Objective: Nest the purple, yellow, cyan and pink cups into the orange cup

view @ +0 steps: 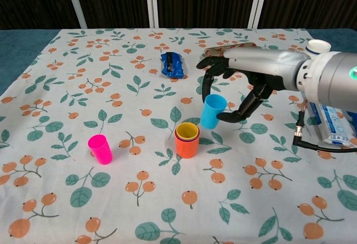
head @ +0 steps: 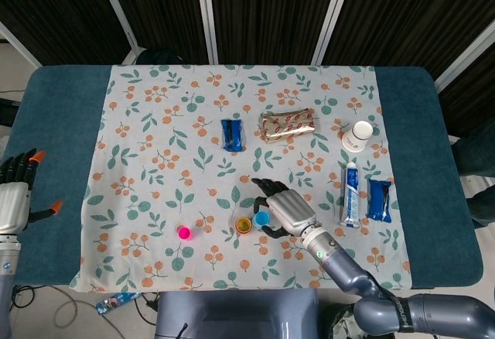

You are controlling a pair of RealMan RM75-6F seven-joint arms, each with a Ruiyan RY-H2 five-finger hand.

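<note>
My right hand [view: 242,82] [head: 285,211] holds the cyan cup [view: 212,111] [head: 262,218] in the air, tilted, just to the right of the orange cup [view: 187,144] [head: 244,226]. The orange cup stands upright on the floral cloth with a yellow cup [view: 187,131] nested in it; a purple rim is hard to make out. The pink cup [view: 100,149] [head: 185,232] stands alone to the left. My left hand [head: 15,196] hangs off the table's left edge with its fingers apart, holding nothing.
A blue packet [view: 172,64], a gold-wrapped bar [head: 288,124], a white cup [view: 318,48], a toothpaste tube [head: 351,194] and another blue packet [head: 378,200] lie on the far and right side of the cloth [view: 67,88].
</note>
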